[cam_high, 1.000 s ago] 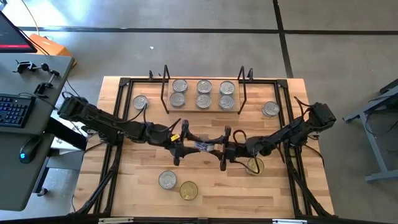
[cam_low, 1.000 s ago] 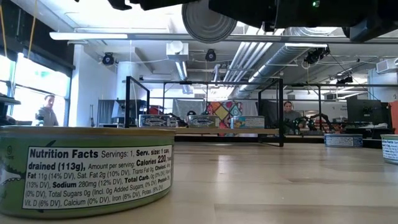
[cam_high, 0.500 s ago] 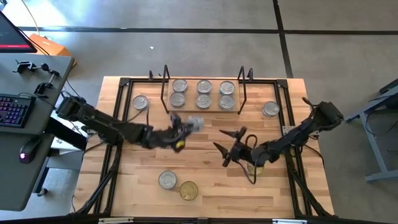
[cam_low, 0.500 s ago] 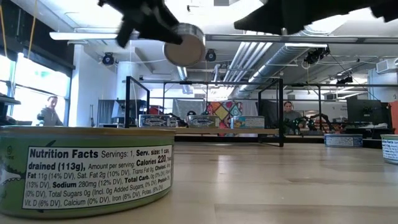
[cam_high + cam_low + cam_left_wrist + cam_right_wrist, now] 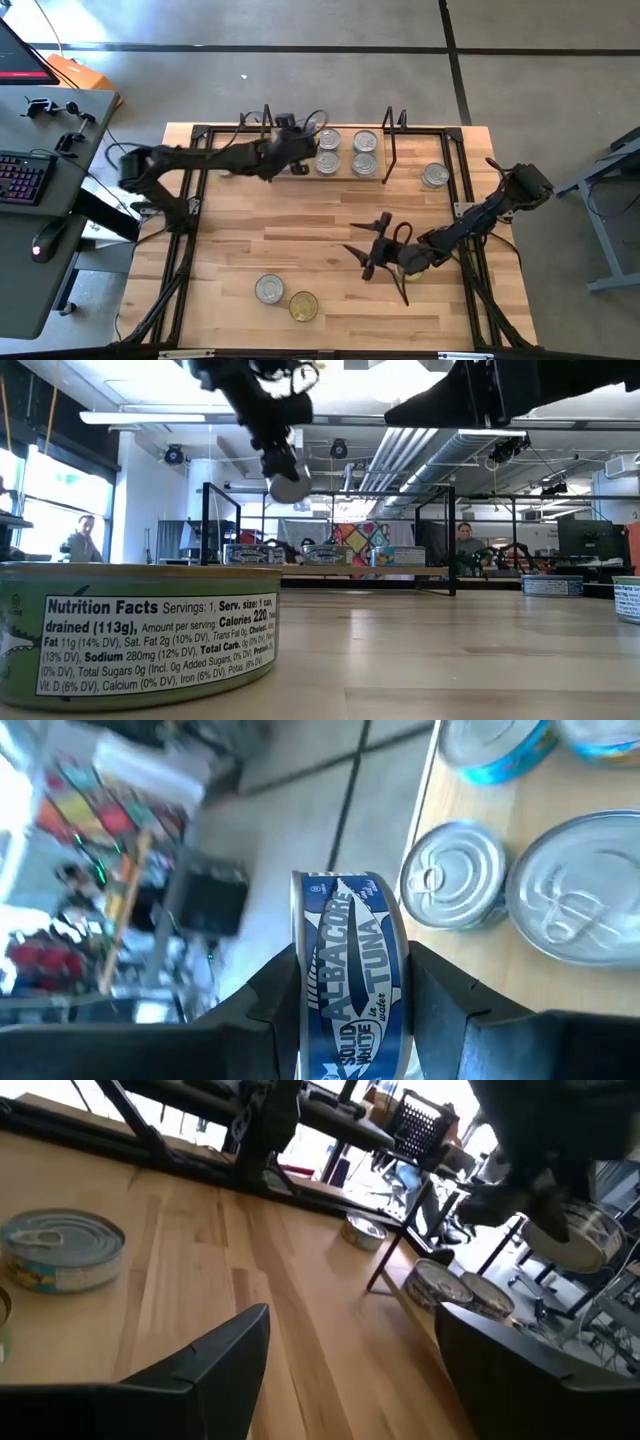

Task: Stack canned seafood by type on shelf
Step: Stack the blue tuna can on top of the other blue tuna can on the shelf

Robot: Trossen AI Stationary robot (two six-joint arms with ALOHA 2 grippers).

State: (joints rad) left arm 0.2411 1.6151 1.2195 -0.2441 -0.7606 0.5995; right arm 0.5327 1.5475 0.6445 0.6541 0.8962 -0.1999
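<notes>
My left gripper (image 5: pixel 300 152) hangs over the left end of the shelf (image 5: pixel 345 176), shut on a blue-labelled tuna tin (image 5: pixel 350 935). The low view shows that tin (image 5: pixel 288 486) high above the board. Silver-lidded tins (image 5: pixel 347 150) stand on the shelf's middle and right; the arm hides the left ones. My right gripper (image 5: pixel 358 247) stands open over the table's middle right, holding nothing. Loose tins rest on their bottoms on the table: one silver (image 5: pixel 268 290), one gold (image 5: pixel 303 306), one silver (image 5: pixel 434 176). My left gripper pinches the tin between its two fingers (image 5: pixel 275 1010), one on each flat round face. The tin stands on edge in the hold, its label wall (image 5: pixel 352 970) toward the wrist camera. It is lifted clear above the shelf's tins (image 5: pixel 452 875).
Black wire frames (image 5: pixel 267 140) (image 5: pixel 392 140) rise at both ends of the shelf. A green-labelled tin (image 5: pixel 140 630) stands right in front of the low camera. A gold tin (image 5: pixel 410 270) lies partly under my right arm. Bare wood lies between the shelf and the near tins.
My right gripper has opened, let go of the tin at the table's middle and drawn back toward the right edge. My left gripper has kept the tin, swung toward the far edge and turned, and now holds it above the shelf's left end.
</notes>
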